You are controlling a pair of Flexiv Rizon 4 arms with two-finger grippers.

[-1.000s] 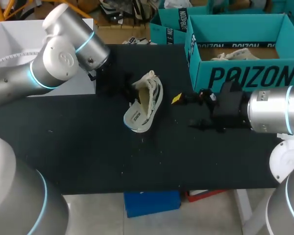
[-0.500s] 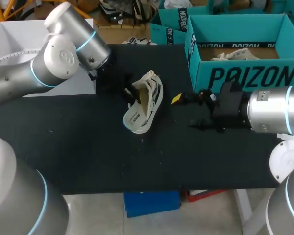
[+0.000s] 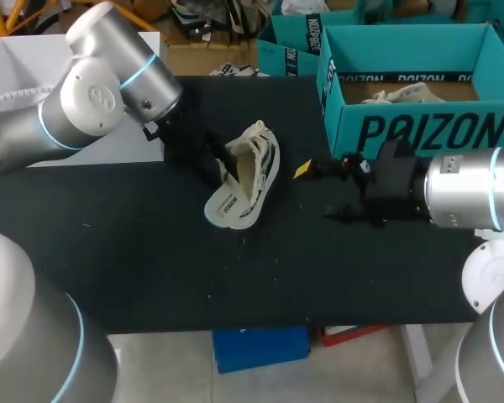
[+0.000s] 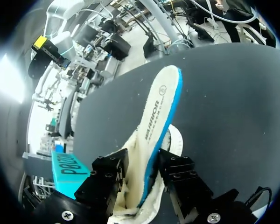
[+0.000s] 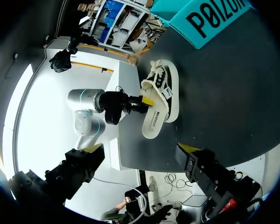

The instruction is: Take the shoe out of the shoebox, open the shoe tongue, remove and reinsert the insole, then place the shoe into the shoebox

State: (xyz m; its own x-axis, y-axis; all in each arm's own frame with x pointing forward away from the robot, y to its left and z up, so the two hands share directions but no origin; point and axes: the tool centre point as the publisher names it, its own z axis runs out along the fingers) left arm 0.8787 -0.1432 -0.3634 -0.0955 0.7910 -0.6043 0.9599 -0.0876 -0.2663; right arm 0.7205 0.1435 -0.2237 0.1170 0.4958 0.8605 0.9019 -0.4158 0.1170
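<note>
Shoe [image 3: 256,164] is out of the shoebox [image 3: 420,130], lying mid-surface [image 3: 151,252], left of the box. Left claw [image 4: 142,163] grips the insole [image 4: 157,116], partly pulled out. Right claw [image 5: 141,149] wide, empty. Remaining: finish removal, reinsert, rebox.

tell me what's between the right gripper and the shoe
Nothing but bare black table lies between the right gripper and the shoe. The head view shows the gap, and the right wrist view agrees.
</note>
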